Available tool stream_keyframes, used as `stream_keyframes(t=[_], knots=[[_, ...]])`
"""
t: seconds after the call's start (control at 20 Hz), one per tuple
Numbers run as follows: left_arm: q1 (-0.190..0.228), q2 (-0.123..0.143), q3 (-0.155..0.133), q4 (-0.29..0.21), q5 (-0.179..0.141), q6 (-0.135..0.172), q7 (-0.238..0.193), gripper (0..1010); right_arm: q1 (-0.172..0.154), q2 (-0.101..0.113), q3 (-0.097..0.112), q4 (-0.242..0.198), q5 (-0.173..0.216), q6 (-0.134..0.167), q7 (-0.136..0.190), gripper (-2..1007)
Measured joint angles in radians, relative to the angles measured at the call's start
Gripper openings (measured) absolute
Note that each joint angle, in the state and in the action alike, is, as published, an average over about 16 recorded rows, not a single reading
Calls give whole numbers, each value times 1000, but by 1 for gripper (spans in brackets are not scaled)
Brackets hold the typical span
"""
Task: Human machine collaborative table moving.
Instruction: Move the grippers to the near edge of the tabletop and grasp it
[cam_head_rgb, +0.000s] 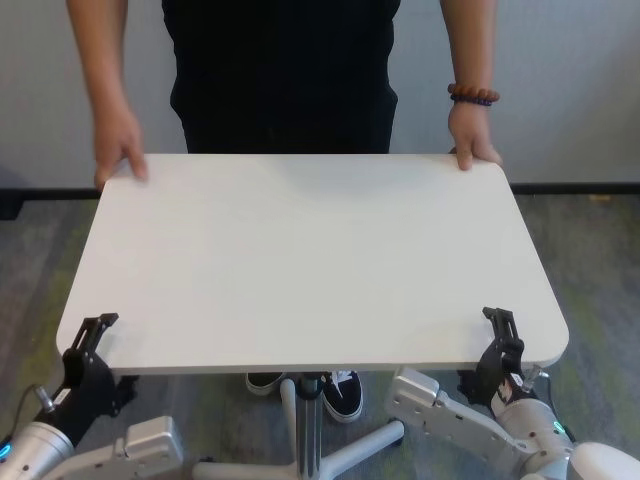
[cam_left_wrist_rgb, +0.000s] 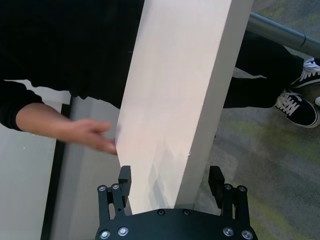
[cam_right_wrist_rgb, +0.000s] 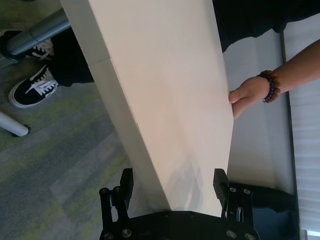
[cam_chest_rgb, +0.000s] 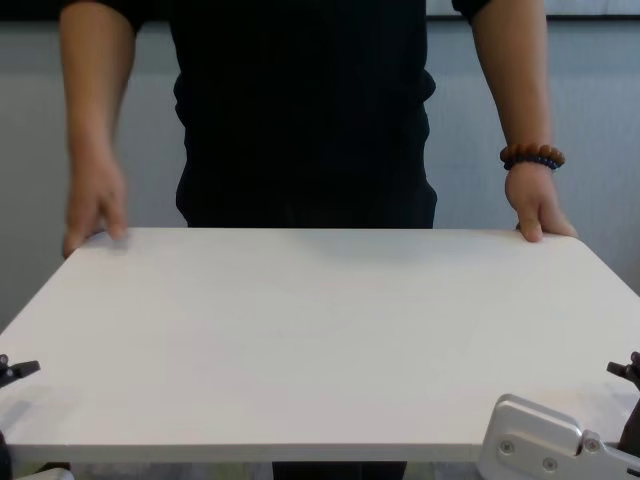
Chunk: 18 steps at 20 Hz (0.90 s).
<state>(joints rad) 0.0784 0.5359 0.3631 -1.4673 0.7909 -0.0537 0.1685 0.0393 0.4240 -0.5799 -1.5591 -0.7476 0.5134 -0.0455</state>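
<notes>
The white table (cam_head_rgb: 310, 260) stands between me and the human (cam_head_rgb: 285, 80). The human rests both hands on its far corners, the one on the view's left (cam_head_rgb: 120, 160) and the one with the bead bracelet (cam_head_rgb: 472, 95). My left gripper (cam_head_rgb: 85, 345) is at the near left corner, open, with the table's edge between its fingers (cam_left_wrist_rgb: 125, 181). My right gripper (cam_head_rgb: 500, 340) is at the near right corner, open, also straddling the edge, as the right wrist view shows (cam_right_wrist_rgb: 173, 182). The grey centre pole (cam_head_rgb: 308, 400) shows under the top.
The human's black shoes (cam_head_rgb: 340, 392) stand on grey carpet beside the pole, by the table's white base legs (cam_head_rgb: 350, 460). A light wall with a dark baseboard (cam_head_rgb: 570, 187) runs behind the human.
</notes>
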Motion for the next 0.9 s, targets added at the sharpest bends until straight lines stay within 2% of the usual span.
stream_keyframes(t=[0.9], knots=[[0,0,0,0,0,0,0,1003,-17,-20,24,8,-58,-11,-36,1001]])
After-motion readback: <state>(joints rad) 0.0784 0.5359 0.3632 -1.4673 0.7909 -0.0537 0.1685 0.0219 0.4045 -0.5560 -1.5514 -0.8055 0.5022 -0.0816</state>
